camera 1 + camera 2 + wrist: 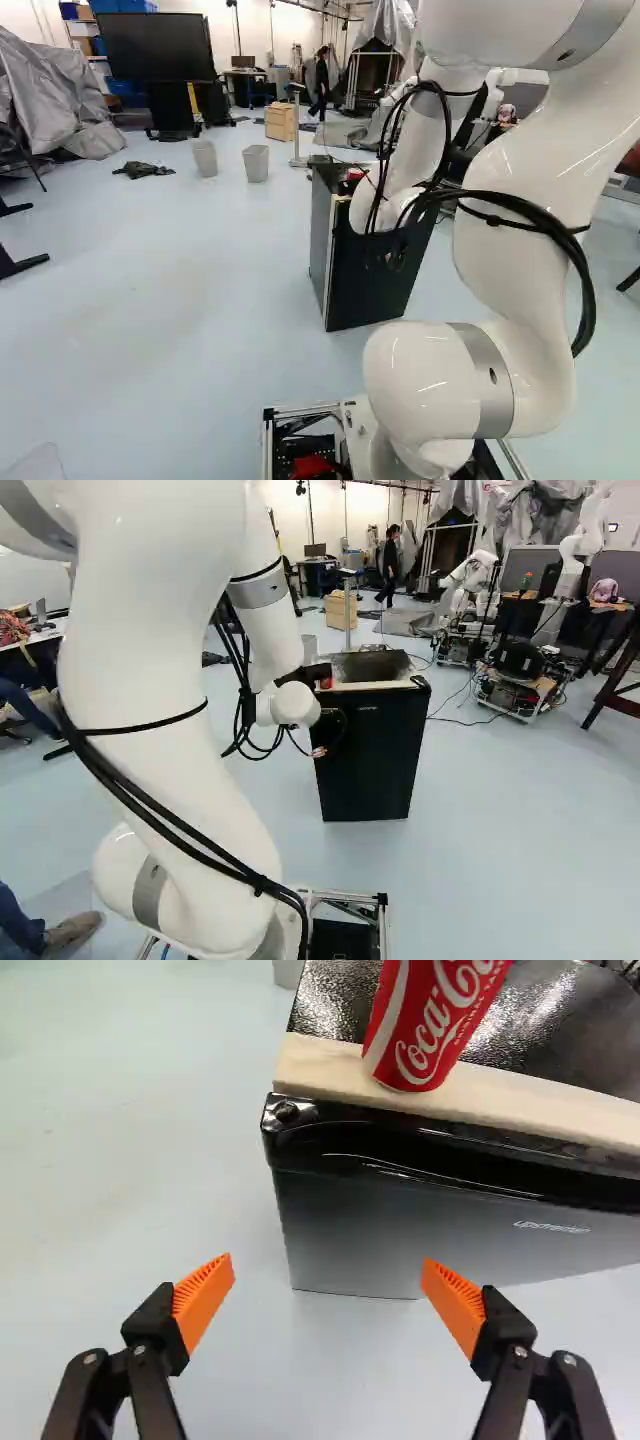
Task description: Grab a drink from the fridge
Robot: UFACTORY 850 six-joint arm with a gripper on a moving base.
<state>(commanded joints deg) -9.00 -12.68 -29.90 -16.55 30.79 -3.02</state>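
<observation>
Arm point(520, 200) reaches forward from the base with its wrist in front of the fridge point(370, 755), a pose that seems meant to bring the gripper point(328, 1263) towards the top's front edge. The fingers stand wide apart with nothing between them, their orange pads point(203, 1300) turned to face each other, presumably so a round side can pass in and be pressed from two sides. Ahead of them is the fridge's door point(400, 1220), which looks shut; getting at this drink should not call for opening it. The can point(430, 1025) stands upright on the fridge, at the top's front edge, its foot on the pale strip point(320, 1068), near the front corner at the left of the right base view. So close to the edge, it should be easy to reach from the front, but a finger that nudges it could tip it over. The step in hand looks like the approach; the gripper likely has to rise and go forward until the can is between the pads. Well beyond, two bins point(204, 158) stand on the floor, no part of the job.
</observation>
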